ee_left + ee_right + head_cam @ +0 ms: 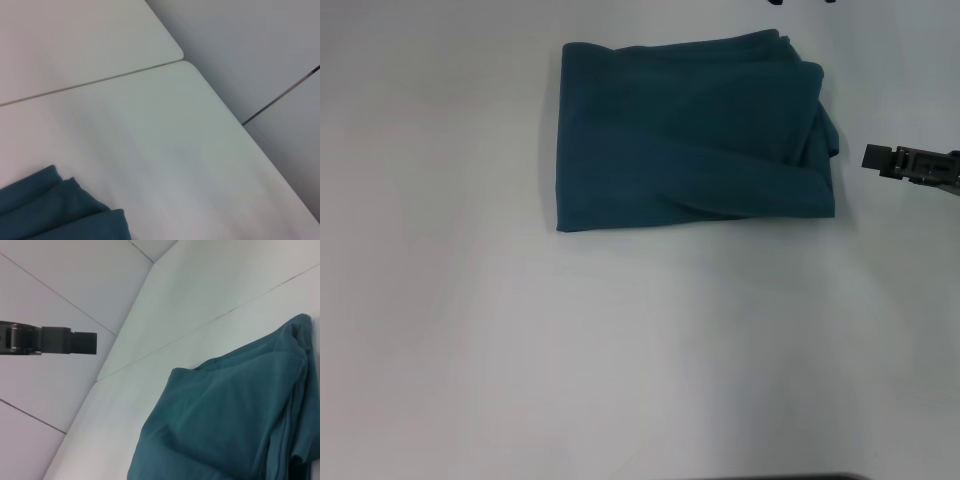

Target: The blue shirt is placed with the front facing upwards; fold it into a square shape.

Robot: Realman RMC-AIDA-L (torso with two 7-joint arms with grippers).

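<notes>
Both grippers are showing: the right gripper (876, 160) is poking in from the right edge of the head view, hanging just beside the right edge of the blue shirt (690, 135) without touching it. Its dark tip is pointing toward the cloth, and nothing is sitting between the fingers; whether they are spread or pressed together I cannot tell, since the head view is giving only a blunt dark end. In the right wrist view a single dark finger (70, 340) is reaching out over the floor beyond the table's edge, again with nothing in its grasp, and the folded shirt (225, 425) is lying apart from it on the tabletop.

The left gripper is showing only its fingertips at the top edge of the head view; its wrist camera is looking at a corner of the shirt (60, 212) and a bare stretch of the white table (175, 150), with a seam line running where a second tabletop (75, 40) is butting against it.

The shirt itself is lying flat toward the far side of the table (620, 350), folded into a roughly square block. Its left edge is running straight and neat, while the right side is bunching into several stacked layers and soft creases. No lettering or collar is showing on the upward face.
</notes>
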